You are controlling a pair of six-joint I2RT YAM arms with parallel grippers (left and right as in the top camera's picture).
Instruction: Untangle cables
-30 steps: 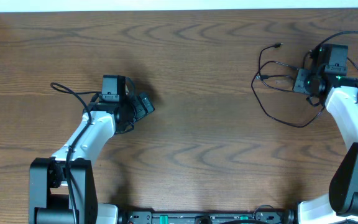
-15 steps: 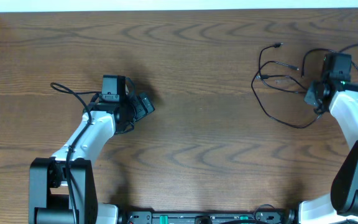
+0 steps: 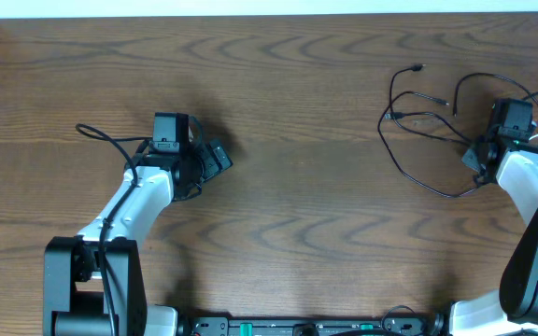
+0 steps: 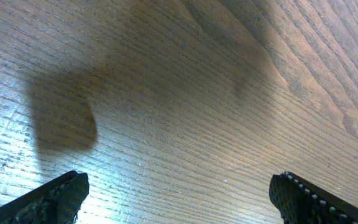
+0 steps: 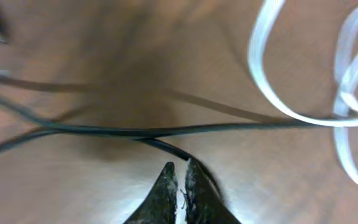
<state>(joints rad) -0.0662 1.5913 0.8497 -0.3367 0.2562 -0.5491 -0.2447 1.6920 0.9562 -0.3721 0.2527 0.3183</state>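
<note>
Looping near the table's [image 3: 297,140] right edge, the black cable [image 5: 104,130] meets the white cable [image 5: 252,59]; the right gripper [image 5: 179,171] is pinched closed just over it, while the left gripper [image 4: 179,193] gapes wide.

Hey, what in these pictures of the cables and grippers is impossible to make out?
- White cable: ends cut off by the frame edges, overhead and right wrist.
- Black cable: right wrist, blurred; one strand vanishes behind the shut right gripper, so a grip is unsure.
- Plug: overhead, too small to tell its type.
</note>
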